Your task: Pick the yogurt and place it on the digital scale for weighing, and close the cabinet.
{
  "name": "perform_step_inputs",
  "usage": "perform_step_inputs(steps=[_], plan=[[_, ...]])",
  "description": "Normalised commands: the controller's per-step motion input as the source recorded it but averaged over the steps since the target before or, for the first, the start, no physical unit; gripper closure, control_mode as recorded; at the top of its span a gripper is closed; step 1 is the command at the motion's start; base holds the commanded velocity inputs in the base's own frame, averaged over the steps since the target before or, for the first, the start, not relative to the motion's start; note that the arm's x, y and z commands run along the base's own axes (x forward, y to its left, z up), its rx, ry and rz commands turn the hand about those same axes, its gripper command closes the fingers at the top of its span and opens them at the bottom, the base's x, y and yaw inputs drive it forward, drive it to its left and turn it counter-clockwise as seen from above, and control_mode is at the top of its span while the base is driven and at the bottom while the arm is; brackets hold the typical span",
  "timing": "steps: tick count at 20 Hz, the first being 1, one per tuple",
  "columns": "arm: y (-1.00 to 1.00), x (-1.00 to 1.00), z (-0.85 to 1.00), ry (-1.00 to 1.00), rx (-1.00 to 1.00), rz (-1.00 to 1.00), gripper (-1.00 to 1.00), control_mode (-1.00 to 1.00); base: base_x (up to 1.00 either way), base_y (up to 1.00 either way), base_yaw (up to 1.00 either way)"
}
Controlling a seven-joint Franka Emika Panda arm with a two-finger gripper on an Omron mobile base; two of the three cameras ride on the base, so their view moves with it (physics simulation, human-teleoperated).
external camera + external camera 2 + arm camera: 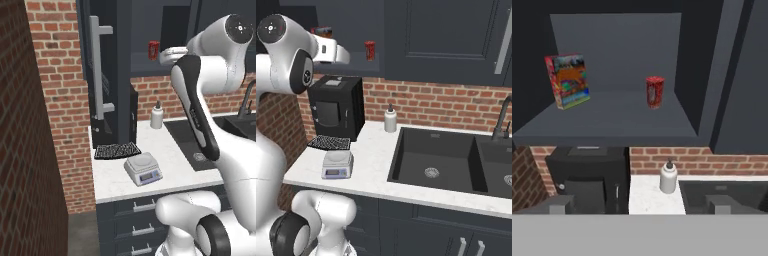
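Red and upright, the yogurt [655, 92] stands on the shelf of the open cabinet [102, 75], to the right of a colourful box [568, 80] and nearer the shelf's front edge. The end effector [640, 202] faces the shelf from outside it, fingers spread wide and holding nothing; the yogurt lies straight ahead and slightly right of its centre line, well apart, long axis vertical. A forward reach looks needed. The digital scale [143, 169] sits on the counter [112, 177] far below the yogurt.

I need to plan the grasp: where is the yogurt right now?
The yogurt stands upright on the open cabinet shelf, right of a colourful box, above the white pump bottle.
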Motion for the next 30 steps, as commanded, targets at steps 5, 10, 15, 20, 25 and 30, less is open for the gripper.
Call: perform_step_inputs(steps=[5,10,15,20,25,30], plan=[[0.00,0.35,0.00,0.00,-0.01,-0.05,-1.00,-1.00,0.00,0.00,0.00],[0.00,0.38,0.00,-0.04,0.00,0.00,-1.00,-1.00,0.00,0.00,0.00],[0.00,0.45,0.00,-0.01,0.00,0.00,-1.00,-1.00,0.00,0.00,0.00],[0.00,0.21,0.01,-0.03,-0.01,-0.01,-1.00,-1.00,0.00,0.00,0.00],[0.00,0.07,0.05,0.00,-0.02,-0.04,-1.00,-1.00,0.00,0.00,0.00],[0.00,0.14,0.03,0.02,-0.03,-0.04,-1.00,-1.00,0.00,0.00,0.00]])
